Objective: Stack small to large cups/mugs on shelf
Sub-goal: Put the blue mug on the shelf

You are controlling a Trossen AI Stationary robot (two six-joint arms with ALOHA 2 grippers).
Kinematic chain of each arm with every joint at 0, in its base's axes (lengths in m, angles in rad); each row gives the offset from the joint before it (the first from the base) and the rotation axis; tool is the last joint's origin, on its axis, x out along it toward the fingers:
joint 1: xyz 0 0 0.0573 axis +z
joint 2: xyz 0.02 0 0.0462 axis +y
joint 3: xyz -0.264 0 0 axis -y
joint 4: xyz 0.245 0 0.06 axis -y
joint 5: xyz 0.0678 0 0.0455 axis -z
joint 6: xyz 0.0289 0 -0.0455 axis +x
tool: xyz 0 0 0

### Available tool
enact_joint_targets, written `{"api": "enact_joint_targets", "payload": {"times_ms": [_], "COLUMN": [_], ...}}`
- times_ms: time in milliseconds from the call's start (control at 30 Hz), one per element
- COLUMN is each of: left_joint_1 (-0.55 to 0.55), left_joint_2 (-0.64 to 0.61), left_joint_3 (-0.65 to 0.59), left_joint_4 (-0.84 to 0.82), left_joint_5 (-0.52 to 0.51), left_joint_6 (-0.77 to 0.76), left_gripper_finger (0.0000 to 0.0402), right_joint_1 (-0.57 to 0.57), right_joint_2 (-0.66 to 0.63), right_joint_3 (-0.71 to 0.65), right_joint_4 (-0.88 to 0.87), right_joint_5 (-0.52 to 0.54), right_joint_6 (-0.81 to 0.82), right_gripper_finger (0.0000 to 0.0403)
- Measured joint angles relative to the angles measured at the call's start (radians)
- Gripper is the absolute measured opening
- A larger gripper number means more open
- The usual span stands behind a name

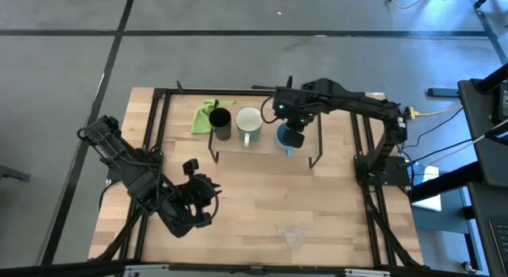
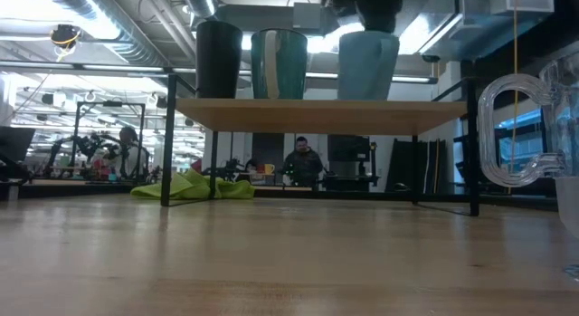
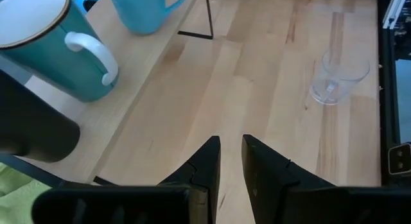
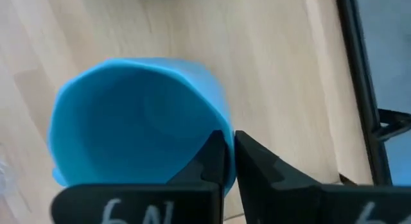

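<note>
Three cups stand in a row on the shelf (image 1: 266, 152): the black cup (image 1: 221, 123) at one end, the white handled mug (image 1: 248, 125) in the middle, and the light blue mug (image 1: 286, 140) at the other end. I see the right gripper (image 1: 294, 137) right over the blue mug, its fingers (image 4: 217, 161) pinched on the mug's rim, one inside the wall and one outside. In the low view the blue mug's base (image 2: 368, 66) sits on the shelf board. Behind the shelf, beside the black cup, a green cloth (image 1: 205, 116) lies on the worktop (image 1: 262, 198). The clear cup (image 1: 292, 236) lies well away from the shelf, near the front edge of the worktop. My left gripper (image 1: 205, 199) waits in front of the shelf, off toward the black cup's end, holding nothing, its fingers (image 3: 202, 166) nearly together with a narrow gap between them. Beyond the shelf, in the room, a person (image 2: 303, 162) is seated.
</note>
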Motion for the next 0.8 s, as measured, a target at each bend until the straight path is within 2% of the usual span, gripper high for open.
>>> {"api": "enact_joint_targets", "payload": {"times_ms": [333,800], "left_joint_1": [0.001,0.001], "left_joint_2": [0.0,0.0], "left_joint_3": [0.0,0.0], "left_joint_4": [0.005,0.023], "left_joint_5": [0.005,0.005], "left_joint_6": [-0.019,-0.021], "left_gripper_finger": [0.0059,0.0059], "right_joint_1": [-0.03,-0.068], "right_joint_2": [0.029,0.029], "right_joint_3": [0.006,0.056], "right_joint_4": [0.064,0.063], "right_joint_5": [-0.085,-0.082], "right_joint_6": [-0.024,-0.018], "right_gripper_finger": [0.0026,0.0027]}}
